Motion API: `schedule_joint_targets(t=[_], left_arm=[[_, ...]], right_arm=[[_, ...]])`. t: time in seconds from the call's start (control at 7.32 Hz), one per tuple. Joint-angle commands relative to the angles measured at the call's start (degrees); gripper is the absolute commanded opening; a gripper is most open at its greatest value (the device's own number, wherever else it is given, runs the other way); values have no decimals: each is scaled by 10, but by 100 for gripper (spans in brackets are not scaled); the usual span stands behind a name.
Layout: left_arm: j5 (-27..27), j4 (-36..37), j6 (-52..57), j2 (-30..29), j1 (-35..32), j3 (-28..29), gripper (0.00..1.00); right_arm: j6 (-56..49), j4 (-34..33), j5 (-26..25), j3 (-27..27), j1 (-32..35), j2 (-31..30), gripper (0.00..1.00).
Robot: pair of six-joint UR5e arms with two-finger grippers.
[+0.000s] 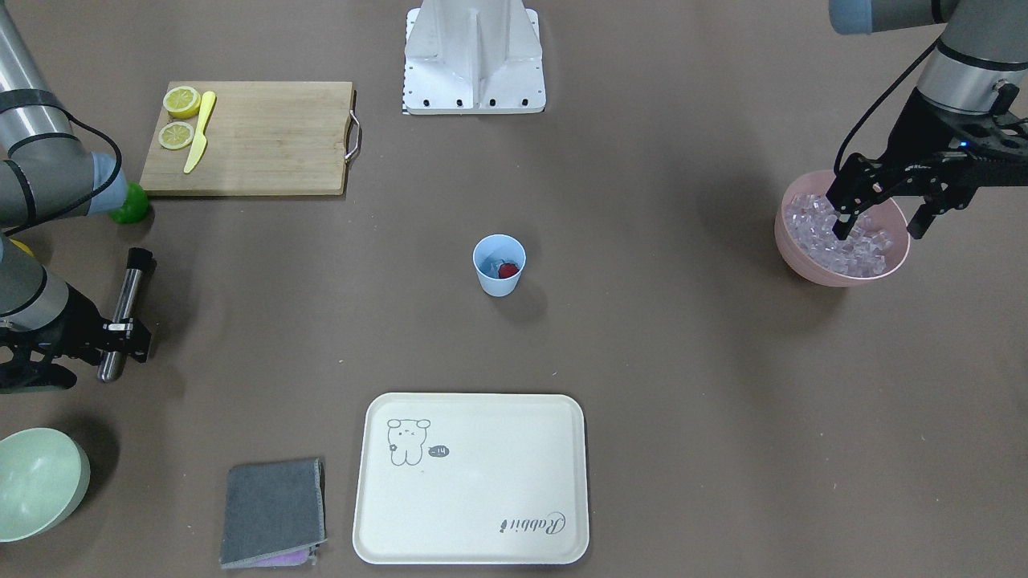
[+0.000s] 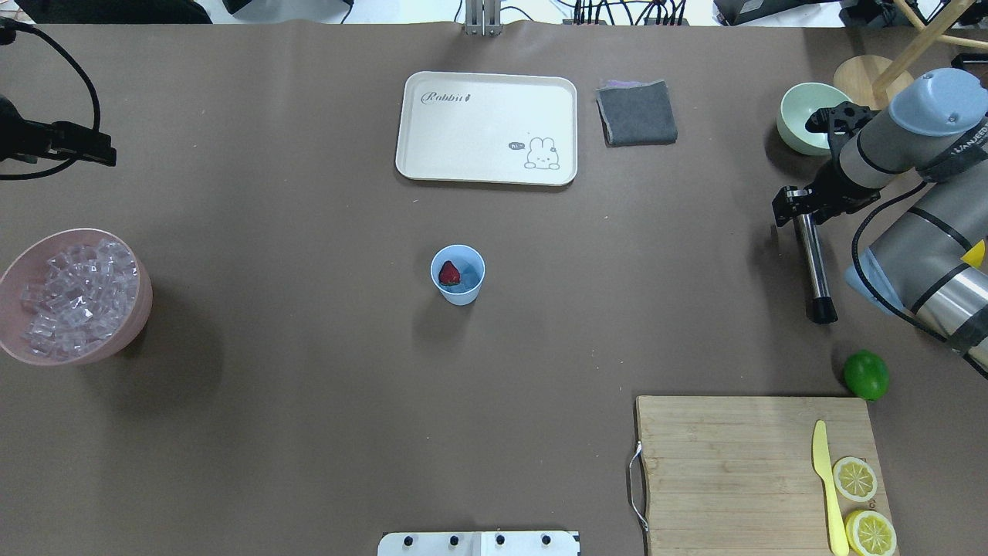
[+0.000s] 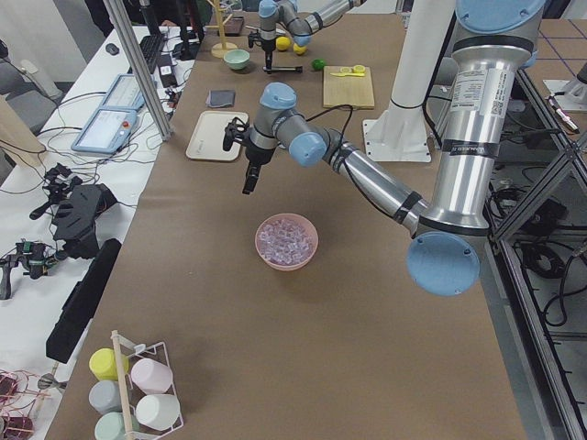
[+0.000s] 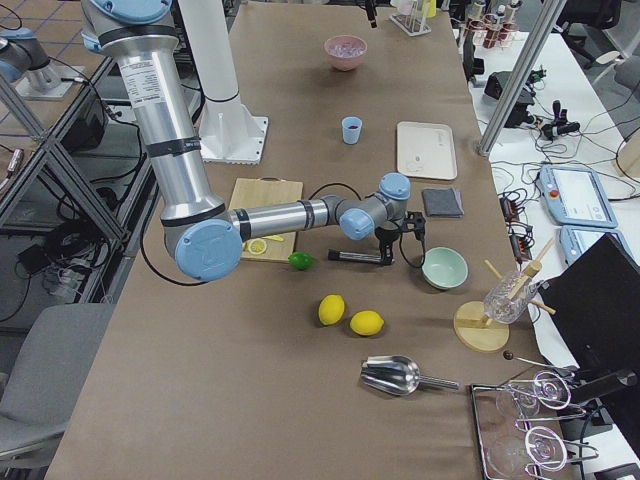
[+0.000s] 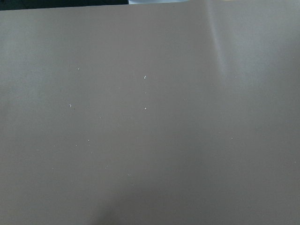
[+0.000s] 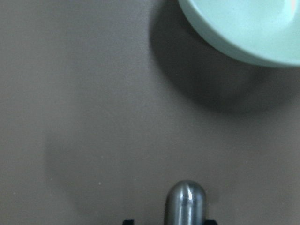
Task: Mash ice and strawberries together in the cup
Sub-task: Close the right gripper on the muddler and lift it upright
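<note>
Clear ice cubes (image 1: 811, 221) look slippery, best pinched across flat faces; left gripper (image 1: 879, 231) hangs spread above; right gripper (image 2: 801, 210), 3 o'clock of the light-blue plastic cup (image 2: 461, 296), is closing around a steel muddler (image 2: 812, 266)

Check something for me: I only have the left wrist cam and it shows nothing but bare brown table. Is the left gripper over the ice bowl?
Observer: No. In the left side view the left gripper hangs raised above the table, clear of the pink bowl of ice.
Operator: Holding anything?
Observer: No. In the front view its fingers are spread, with nothing between them.
Operator: Cup contents?
Observer: The light-blue cup stands upright mid-table with a strawberry inside.
Operator: Right arm?
Observer: The right gripper is still closing around a steel muddler, which lies level on the table.
</note>
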Motion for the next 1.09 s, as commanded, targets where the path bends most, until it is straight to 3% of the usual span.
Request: schedule_joint_targets(t=[0.0,0.41,0.68,0.96], left_arm=[[0,0,0,-3,0,0,98],[1,0,0,-4,-1,-2,98],[1,1,-1,0,-5,1,98],[-2,5,-1,16,-52,25,98]], right_arm=[[-2,0,5,6,0,6,0],[-3,-39,7,31,28,47,0],[2,-107,0,43,35,129,0],[3,-106,-1,45,42,200,0]])
